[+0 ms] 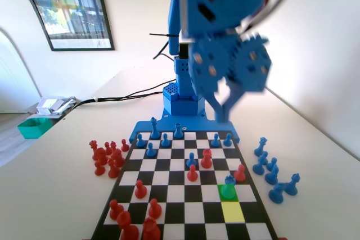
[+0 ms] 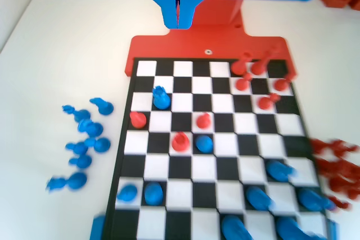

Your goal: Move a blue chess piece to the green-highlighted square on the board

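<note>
As the blue piece [image 1: 228, 185] already stands on the green square [image 1: 227, 193] near the board's [image 1: 185, 209] right edge, lift straight clear, gripper [image 2: 179, 15] closed, empty.

A room in a home or small office, by the look of it: a pale desk [image 1: 315, 139] against plain white walls, a framed poster [image 1: 70, 7] hanging far left, and black cables [image 1: 132, 93] trailing behind.

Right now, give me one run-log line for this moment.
gripper: raised over the board, shut, holding nothing | blue chess piece: upright on green-highlighted square | yellow square: bare | gripper clear of pieces
</note>
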Robot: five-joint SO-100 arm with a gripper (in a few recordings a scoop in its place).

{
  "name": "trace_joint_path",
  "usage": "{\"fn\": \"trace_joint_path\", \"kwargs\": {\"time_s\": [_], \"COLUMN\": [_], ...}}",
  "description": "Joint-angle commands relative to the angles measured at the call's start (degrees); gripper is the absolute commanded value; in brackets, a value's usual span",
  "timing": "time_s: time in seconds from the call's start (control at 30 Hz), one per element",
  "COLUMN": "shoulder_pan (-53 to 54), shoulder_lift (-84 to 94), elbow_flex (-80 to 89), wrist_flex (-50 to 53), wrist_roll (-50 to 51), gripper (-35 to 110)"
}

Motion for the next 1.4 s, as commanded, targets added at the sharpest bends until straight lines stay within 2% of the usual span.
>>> {"fn": "trace_joint_path", "kwargs": {"time_s": [0.0,0.37,0.7,1.07,1.37], "shoulder_pan": [0.26,2.90,4.39,6.50,7.73], "shoulder_lift": [12.92,36.12,55.81,69.43,74.44], "elbow_flex": [-3.87,-0.62,11.07,21.80,24.52], "wrist_flex": [7.56,23.03,27.95,26.02,21.09], "wrist_roll": [-1.85,-9.05,-14.77,-18.54,-17.58], "gripper": [1,1,1,1,1]}}
